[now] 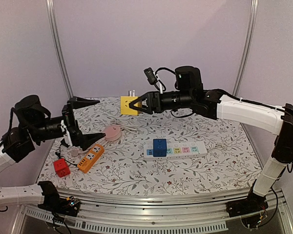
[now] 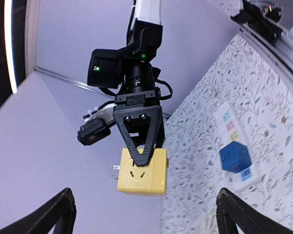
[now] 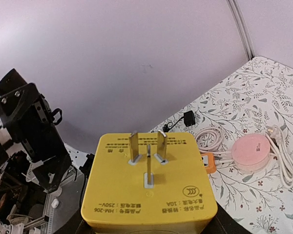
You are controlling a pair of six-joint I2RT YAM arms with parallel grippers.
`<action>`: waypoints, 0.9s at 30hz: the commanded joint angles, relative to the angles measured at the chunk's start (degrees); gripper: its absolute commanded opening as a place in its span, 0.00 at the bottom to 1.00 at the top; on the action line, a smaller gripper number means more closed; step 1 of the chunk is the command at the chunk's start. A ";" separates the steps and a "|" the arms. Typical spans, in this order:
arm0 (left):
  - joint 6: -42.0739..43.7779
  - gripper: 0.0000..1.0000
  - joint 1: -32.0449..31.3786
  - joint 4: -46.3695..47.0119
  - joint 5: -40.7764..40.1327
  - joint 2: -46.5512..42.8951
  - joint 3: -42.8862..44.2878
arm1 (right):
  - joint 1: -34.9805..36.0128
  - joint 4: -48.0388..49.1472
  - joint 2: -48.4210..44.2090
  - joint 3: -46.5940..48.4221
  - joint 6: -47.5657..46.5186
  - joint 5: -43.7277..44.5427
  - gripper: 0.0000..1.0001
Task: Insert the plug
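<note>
Two grippers: we see the right gripper (image 1: 138, 104) clamped on the yellow three-prong adapter plug (image 1: 127, 106), held up at upper centre; left gripper (image 1: 100, 120) gapes wide at mid-left.

Looks onto a yellow plug block (image 3: 149, 195) filling the lower middle, close to the lens. Shows three metal prongs (image 3: 134, 147) standing out of its facing side, two flat ones side by side and a third nearer. Reads, upside down, 10A, 250V~ and HM-206 along the near edge. Takes in a flowered desk (image 3: 263, 92) at right, carrying a pink round reel (image 3: 254, 152), looped white cable (image 3: 211, 138) just beside it, a small black plug (image 3: 189, 118) farther back, and an orange corner (image 3: 208, 163) showing past the block's right edge. Catches the black left arm (image 3: 27, 122) at the left edge, against a pale wall.
</note>
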 commanded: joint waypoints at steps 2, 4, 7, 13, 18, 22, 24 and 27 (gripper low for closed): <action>49.75 0.99 -7.73 26.79 -11.62 -0.49 -18.95 | -0.31 -8.99 0.44 3.59 10.08 3.86 0.00; 50.48 1.00 -10.72 32.73 -15.63 1.27 -21.10 | -0.31 -5.26 1.02 2.83 14.65 2.93 0.00; 50.57 1.00 -11.27 41.22 -19.98 5.19 -21.90 | -0.24 -3.06 1.60 2.73 19.01 1.58 0.00; 50.87 1.00 -11.06 49.92 -24.66 10.45 -21.46 | -0.17 -0.68 1.06 1.67 21.74 -0.77 0.00; 50.07 1.00 -6.56 35.92 -19.92 5.19 -21.65 | -0.33 -6.59 -0.11 2.93 17.74 -4.91 0.00; 47.27 0.99 -3.21 21.44 -17.81 1.81 -17.98 | -0.31 -11.72 -0.54 3.66 12.81 -7.07 0.00; 50.79 1.00 -3.18 28.75 -17.95 2.65 -20.48 | -0.31 -8.34 -0.58 2.70 14.25 -8.46 0.00; 55.60 1.00 -3.26 38.02 -15.76 5.21 -22.80 | -0.36 3.59 -0.02 0.60 22.84 -11.70 0.00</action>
